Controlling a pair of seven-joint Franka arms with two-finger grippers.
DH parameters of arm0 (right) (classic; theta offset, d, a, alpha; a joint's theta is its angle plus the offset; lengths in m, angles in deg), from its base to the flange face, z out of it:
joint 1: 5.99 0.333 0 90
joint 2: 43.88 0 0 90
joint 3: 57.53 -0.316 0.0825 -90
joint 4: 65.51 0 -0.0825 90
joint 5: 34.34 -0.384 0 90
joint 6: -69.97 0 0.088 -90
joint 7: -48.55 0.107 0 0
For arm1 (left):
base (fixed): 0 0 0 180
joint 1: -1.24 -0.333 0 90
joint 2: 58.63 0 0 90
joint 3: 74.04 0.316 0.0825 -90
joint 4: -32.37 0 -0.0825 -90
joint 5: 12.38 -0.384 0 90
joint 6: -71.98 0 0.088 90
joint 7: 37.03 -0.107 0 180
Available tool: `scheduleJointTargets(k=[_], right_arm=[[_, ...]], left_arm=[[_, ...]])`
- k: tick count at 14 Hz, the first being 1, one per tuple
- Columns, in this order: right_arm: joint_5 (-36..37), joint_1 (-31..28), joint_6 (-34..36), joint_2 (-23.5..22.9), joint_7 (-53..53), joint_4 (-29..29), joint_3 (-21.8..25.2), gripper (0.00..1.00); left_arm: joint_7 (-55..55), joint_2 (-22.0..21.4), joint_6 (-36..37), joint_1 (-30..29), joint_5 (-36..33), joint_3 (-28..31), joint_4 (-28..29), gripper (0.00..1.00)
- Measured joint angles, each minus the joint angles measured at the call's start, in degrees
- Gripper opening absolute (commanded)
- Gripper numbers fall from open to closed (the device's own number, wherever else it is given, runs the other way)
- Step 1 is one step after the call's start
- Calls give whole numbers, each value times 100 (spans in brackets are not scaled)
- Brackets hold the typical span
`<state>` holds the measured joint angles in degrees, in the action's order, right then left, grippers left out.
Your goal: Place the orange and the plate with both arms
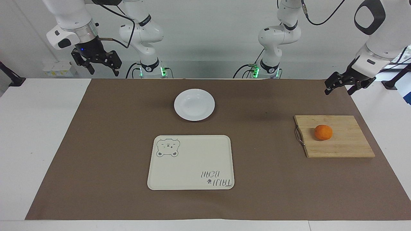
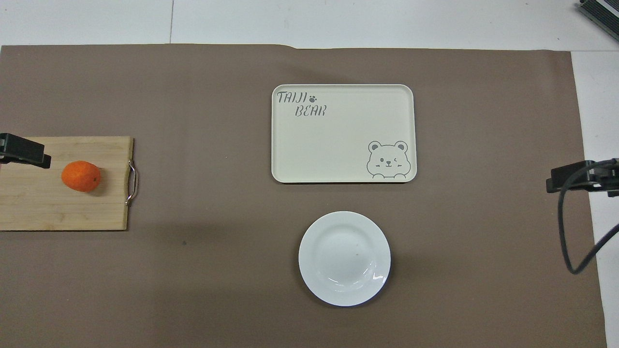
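Observation:
The orange (image 1: 323, 132) lies on a wooden cutting board (image 1: 348, 146) toward the left arm's end of the table; it also shows in the overhead view (image 2: 81, 176). The white plate (image 1: 194, 104) sits on the brown mat near the robots, mid-table, and shows in the overhead view (image 2: 344, 258). My left gripper (image 1: 338, 90) hangs open and empty in the air over the mat's edge, apart from the orange; the overhead view shows it (image 2: 24, 151) over the board's outer end. My right gripper (image 1: 103, 71) waits open and empty, raised over the right arm's end of the table (image 2: 568, 176).
A cream rectangular tray (image 1: 191, 162) with a bear drawing lies mid-table, farther from the robots than the plate (image 2: 338, 135). The cutting board (image 2: 48, 208) has a metal handle (image 2: 131, 182) on its inner end. A brown mat (image 1: 96, 144) covers the table.

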<state>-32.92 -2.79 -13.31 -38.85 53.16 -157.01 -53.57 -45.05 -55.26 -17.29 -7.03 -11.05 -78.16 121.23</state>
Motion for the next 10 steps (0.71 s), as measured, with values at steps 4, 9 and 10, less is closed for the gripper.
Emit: scheduleJointTargets(k=[4,9,10], right_arm=[[0,0,0,0,0,0,0,100],[0,0,0,0,0,0,0,100],[0,0,0,0,0,0,0,100]], left_arm=[[-542,274,-548,-225,-5,5,211,100],[-1038,588,-1747,-425,-5,-1,1109,100],[-1108,657,-2047,-428,-5,-2,1299,100]])
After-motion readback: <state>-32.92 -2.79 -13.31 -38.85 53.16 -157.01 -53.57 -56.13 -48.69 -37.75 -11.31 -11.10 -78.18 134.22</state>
